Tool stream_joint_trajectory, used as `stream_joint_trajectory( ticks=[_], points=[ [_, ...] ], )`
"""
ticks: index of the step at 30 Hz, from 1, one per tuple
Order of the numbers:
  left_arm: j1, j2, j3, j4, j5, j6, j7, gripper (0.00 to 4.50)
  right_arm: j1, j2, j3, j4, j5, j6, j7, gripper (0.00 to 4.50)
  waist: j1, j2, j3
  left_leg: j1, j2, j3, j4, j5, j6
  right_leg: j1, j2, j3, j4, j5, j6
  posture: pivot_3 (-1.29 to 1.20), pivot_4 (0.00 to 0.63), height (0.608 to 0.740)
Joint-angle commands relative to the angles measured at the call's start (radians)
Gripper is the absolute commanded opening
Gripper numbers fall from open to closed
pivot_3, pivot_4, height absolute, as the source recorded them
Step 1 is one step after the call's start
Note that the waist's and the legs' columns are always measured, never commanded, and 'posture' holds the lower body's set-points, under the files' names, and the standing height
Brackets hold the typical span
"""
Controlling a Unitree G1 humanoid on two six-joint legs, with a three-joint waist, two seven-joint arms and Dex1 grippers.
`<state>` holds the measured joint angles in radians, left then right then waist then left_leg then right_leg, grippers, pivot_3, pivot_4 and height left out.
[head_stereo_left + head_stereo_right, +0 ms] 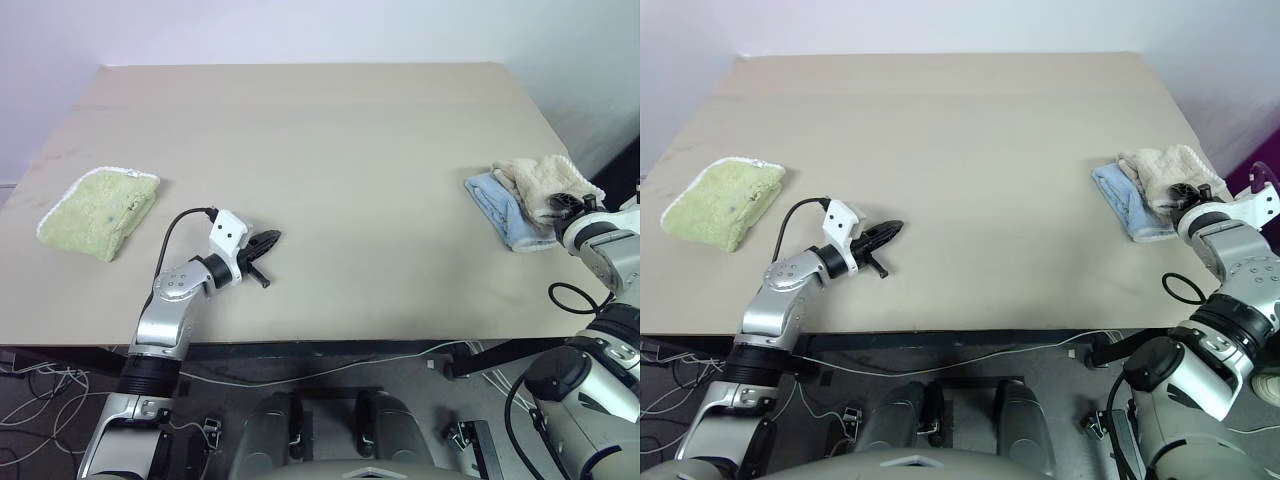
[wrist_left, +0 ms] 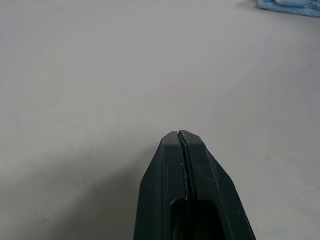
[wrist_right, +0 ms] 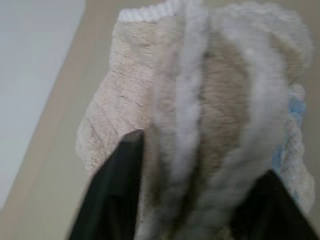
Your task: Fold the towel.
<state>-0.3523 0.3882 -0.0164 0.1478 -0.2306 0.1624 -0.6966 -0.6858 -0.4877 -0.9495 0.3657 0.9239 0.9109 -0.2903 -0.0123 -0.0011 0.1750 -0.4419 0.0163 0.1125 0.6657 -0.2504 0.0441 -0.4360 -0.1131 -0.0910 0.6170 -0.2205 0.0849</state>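
The towel [image 1: 545, 180], beige terry with white corded edging, lies bunched in a folded heap at the table's right edge, on top of a light blue towel [image 1: 495, 205]. My right gripper [image 1: 565, 207] sits at the towel's near side. In the right wrist view its two black fingers [image 3: 122, 175] stand wide apart, with folds of the towel [image 3: 200, 100] lying between them. My left gripper [image 1: 268, 240] is shut, with nothing in it. It hovers low over bare table near the front left, pointing towards the right.
A folded light green towel [image 1: 100, 210] lies at the left side of the beige table [image 1: 330, 130]. The table's right edge runs just past the beige and blue towels. A white wall stands behind the table.
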Motion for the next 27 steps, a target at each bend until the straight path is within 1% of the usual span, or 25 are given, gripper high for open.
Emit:
stream_joint_trajectory(
  ticks=[1,3,4,8,10,14,18,21,24,27],
  points=[
    [-0.023,-0.002,0.006,0.001,-0.002,-0.030,-0.011,0.00,0.008,-0.002,-0.015,-0.075,0.046,-0.001,-0.018,3.61,0.000,0.000,0.000,0.000,0.000,0.000,0.000,0.000,0.000,0.000,0.000,0.000,0.000,0.000,0.000,0.00,0.150,0.740],
    [-0.029,-0.003,0.004,0.009,-0.002,-0.031,-0.017,0.00,0.017,0.003,-0.023,-0.093,0.057,-0.019,-0.037,4.28,0.000,0.000,0.000,0.000,0.000,0.000,0.000,0.000,0.000,0.000,0.000,0.000,0.000,0.000,0.000,0.00,0.150,0.740],
    [-0.032,-0.004,0.002,0.011,-0.002,-0.030,-0.019,0.00,0.019,0.005,-0.028,-0.101,0.056,-0.041,-0.043,4.49,0.000,0.000,0.000,0.000,0.000,0.000,0.000,0.000,0.000,0.000,0.000,0.000,0.000,0.000,0.000,0.00,0.150,0.740],
    [-0.036,-0.007,-0.001,0.015,-0.001,-0.029,-0.030,0.00,0.021,0.013,-0.032,-0.134,0.047,-0.136,-0.048,4.49,0.000,0.000,0.000,0.000,0.000,0.000,0.000,0.000,0.000,0.000,0.000,0.000,0.000,0.000,0.000,0.00,0.150,0.740],
    [-0.036,-0.010,-0.003,0.012,0.002,-0.027,-0.029,0.00,0.036,0.002,0.001,-0.162,0.016,-0.181,-0.019,4.49,0.001,0.000,0.000,0.000,0.000,0.000,0.000,0.000,0.000,0.000,0.000,0.000,0.000,0.000,0.000,0.00,0.150,0.740],
    [-0.037,-0.001,0.026,0.014,0.003,-0.013,0.009,0.00,0.123,-0.021,0.322,-0.346,-0.175,-0.262,0.167,4.49,-0.005,0.002,0.000,0.000,0.000,0.000,0.000,0.000,0.000,0.000,0.000,0.000,0.000,0.000,0.000,0.00,0.150,0.740],
    [-0.032,0.001,0.066,0.020,0.000,-0.008,0.072,0.00,0.204,-0.036,0.605,-0.458,-0.362,-0.363,0.324,4.49,-0.007,0.002,0.000,0.001,0.001,0.000,0.000,0.000,0.000,0.000,0.001,0.001,0.000,0.000,0.001,0.00,0.150,0.740],
    [-0.018,-0.005,0.105,0.003,-0.037,0.026,0.097,0.00,0.222,-0.017,0.712,-0.490,-0.426,-0.410,0.395,4.49,-0.001,0.002,0.000,0.001,0.000,0.000,0.000,0.000,0.000,0.000,0.001,0.001,0.000,0.000,0.001,0.00,0.150,0.740],
    [0.042,0.006,0.128,-0.061,-0.049,0.058,0.110,0.00,0.232,-0.005,0.865,-0.505,-0.512,-0.469,0.501,4.49,0.001,0.002,0.000,0.000,0.000,0.000,0.002,0.000,0.000,0.001,0.000,0.000,0.000,0.000,0.001,0.00,0.150,0.740],
    [0.092,0.026,0.148,-0.105,-0.050,0.079,0.119,0.00,0.225,0.022,0.980,-0.506,-0.585,-0.521,0.572,4.49,0.000,0.002,0.000,0.000,0.000,0.000,0.002,0.000,0.000,0.001,0.000,0.000,-0.001,0.000,0.001,0.00,0.150,0.740]
  ],
)
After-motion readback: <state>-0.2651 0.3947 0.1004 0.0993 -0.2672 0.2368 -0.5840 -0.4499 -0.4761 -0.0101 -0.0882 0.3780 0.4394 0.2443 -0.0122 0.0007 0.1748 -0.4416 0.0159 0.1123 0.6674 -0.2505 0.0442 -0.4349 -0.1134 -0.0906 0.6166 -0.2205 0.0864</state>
